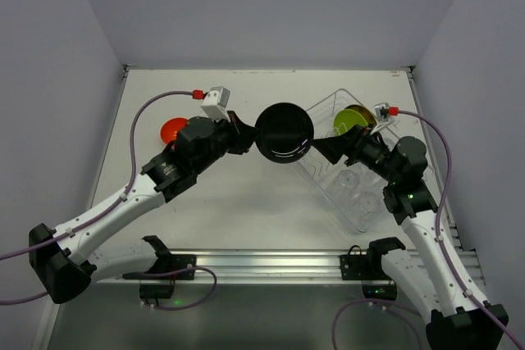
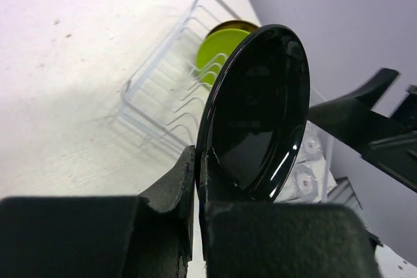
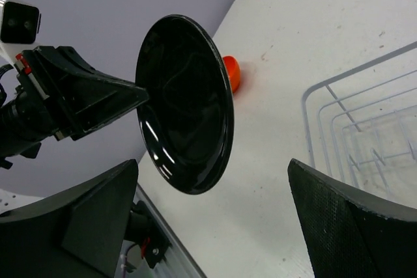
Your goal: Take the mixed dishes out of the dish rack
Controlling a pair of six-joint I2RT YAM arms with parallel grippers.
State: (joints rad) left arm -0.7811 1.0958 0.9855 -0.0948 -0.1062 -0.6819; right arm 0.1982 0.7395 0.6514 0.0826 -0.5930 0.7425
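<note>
My left gripper (image 1: pixel 248 132) is shut on the rim of the black plate (image 1: pixel 285 133) and holds it above the table, left of the clear dish rack (image 1: pixel 361 206). The plate shows in the left wrist view (image 2: pixel 260 112) and in the right wrist view (image 3: pixel 186 105). My right gripper (image 1: pixel 324 152) is open and empty, just right of the plate. A lime-green plate (image 1: pixel 348 120) and an olive-yellow plate (image 1: pixel 359 111) stand in the rack's wire holder (image 2: pixel 172 92). Clear cups (image 1: pixel 351 188) lie in the rack. The orange bowl (image 1: pixel 172 129) sits on the table at the left.
The white table (image 1: pixel 246 202) is walled by grey panels on three sides. A metal rail (image 1: pixel 271 266) with the arm mounts runs along the near edge. Purple cables (image 1: pixel 143 112) loop off both wrists.
</note>
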